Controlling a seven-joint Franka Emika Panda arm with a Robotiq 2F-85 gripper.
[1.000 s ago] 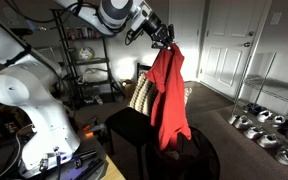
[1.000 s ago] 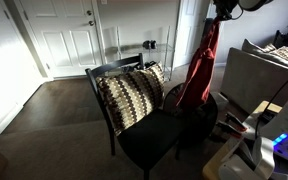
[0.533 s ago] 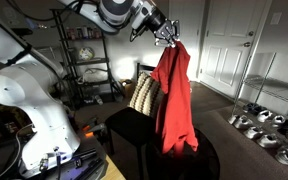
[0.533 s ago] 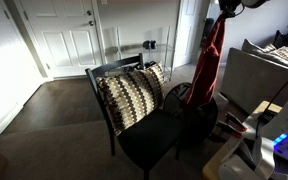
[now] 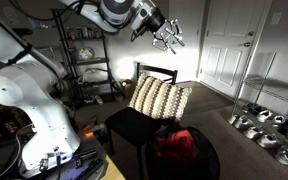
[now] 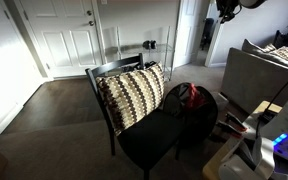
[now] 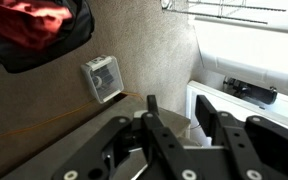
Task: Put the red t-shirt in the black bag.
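Note:
The red t-shirt [image 5: 176, 144] lies bunched inside the open black bag [image 5: 206, 152] on the floor beside the chair. It also shows in an exterior view [image 6: 189, 96] inside the bag [image 6: 206, 112], and at the top left of the wrist view [image 7: 36, 18] inside the bag [image 7: 64, 45]. My gripper [image 5: 168, 37] is high above the bag, open and empty. In the wrist view its fingers [image 7: 176, 112] are spread with nothing between them. In an exterior view only part of the gripper [image 6: 224, 8] shows at the top edge.
A black chair [image 5: 129, 128] with a striped cushion [image 5: 160, 98] stands next to the bag. Shoes [image 5: 256, 128] lie on a rack to one side. A shelf unit [image 5: 84, 60] stands behind. A clear plastic box [image 7: 104, 78] lies on the carpet. A grey couch [image 6: 259, 75] stands close by.
The gripper has opened and let go of the red t-shirt, which hung from it before. The shirt has dropped into the black bag.

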